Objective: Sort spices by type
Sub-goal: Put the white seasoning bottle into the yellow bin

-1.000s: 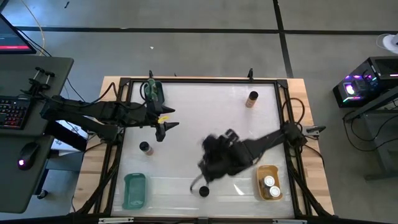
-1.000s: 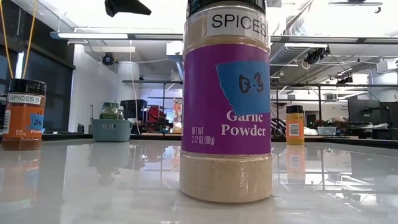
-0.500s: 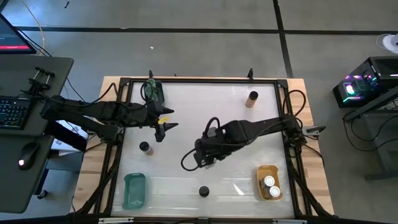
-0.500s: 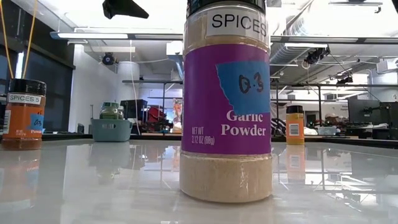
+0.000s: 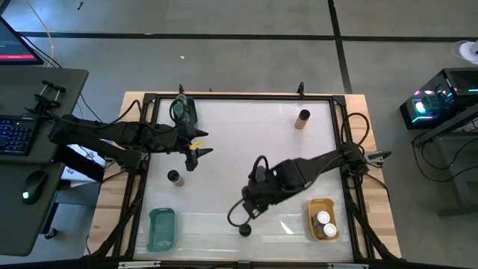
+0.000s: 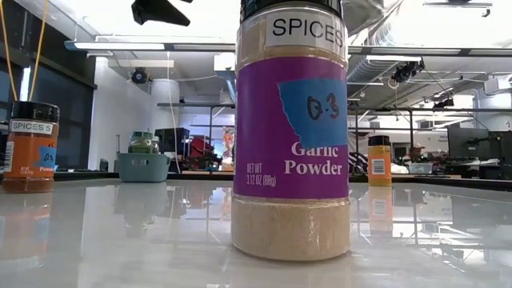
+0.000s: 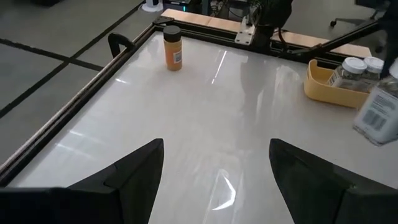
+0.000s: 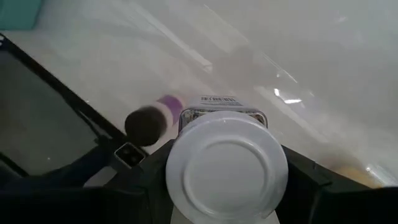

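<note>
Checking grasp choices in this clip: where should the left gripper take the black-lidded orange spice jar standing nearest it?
Probably grip the black-lidded orange spice jar across its round body just under the lid, coming straight down from above. It stands upright and alone on the white table, so any finger angle fits. The left gripper hovers open beside it; the right gripper holds a white-lidded jar.
</note>
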Action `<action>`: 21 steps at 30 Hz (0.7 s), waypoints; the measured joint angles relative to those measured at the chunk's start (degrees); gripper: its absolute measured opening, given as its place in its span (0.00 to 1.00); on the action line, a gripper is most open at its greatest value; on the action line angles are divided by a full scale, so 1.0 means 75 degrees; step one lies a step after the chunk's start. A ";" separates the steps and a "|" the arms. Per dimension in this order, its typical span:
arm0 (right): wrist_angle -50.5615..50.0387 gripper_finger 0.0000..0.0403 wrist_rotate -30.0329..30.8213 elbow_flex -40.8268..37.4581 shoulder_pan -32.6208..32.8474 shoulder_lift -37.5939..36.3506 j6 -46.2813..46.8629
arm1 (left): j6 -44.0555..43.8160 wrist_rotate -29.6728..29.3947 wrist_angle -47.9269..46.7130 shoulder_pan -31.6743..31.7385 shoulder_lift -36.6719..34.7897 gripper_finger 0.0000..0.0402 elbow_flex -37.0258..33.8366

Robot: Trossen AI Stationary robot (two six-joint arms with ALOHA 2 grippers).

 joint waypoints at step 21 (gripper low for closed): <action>0.1083 0.49 0.0098 -0.7105 0.2361 -0.5174 0.6500 | -0.0329 0.0020 0.0034 0.0000 0.0000 0.69 0.0000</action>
